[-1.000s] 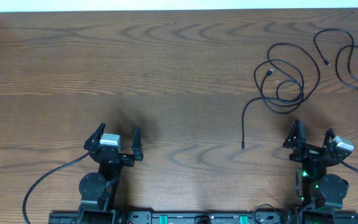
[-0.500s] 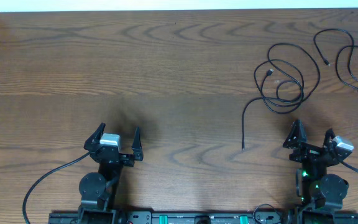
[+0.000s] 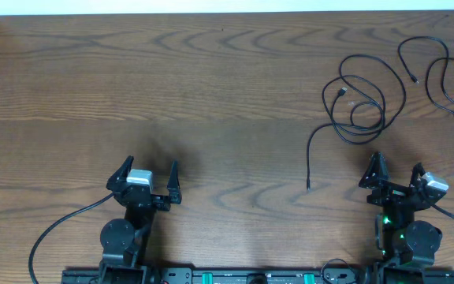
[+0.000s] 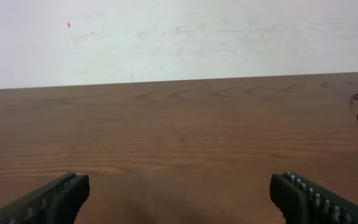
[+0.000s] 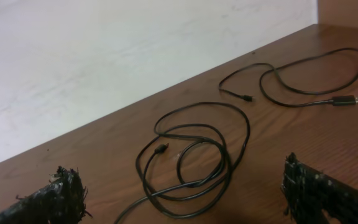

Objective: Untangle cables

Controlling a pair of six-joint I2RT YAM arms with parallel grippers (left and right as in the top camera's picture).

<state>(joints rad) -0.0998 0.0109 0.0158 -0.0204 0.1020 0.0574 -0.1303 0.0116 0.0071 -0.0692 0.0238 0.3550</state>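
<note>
The right claw point(image 3: 397, 164) is held well above the bench point(image 3: 227, 95) with its two fingers spread wide and nothing between them. Just beyond the right claw, on the side away from the arm's base, lies the coiled cable point(image 3: 357, 102): a thin black cord looped over itself several times, one small plug end lying inside the loops. From that coil a single tail curves down towards the right claw's left side and ends on bare wood, level with the fingertips but apart from them.

Farther from the right claw, beyond it and to its right, lies the second cable point(image 3: 436, 75), also thin and black. It makes one open loop, with a flat plug at one end and a small plug at the other. In the right wrist view its small plug lies near the coil's outer loop, and the two cords do not appear to cross.

Neither cord touches the right claw.

The left claw point(image 3: 149, 166) is well apart from the right claw, far along the near side of the bench to its left. Its fingers are likewise spread wide and hold nothing, with only bare wood before them.
</note>
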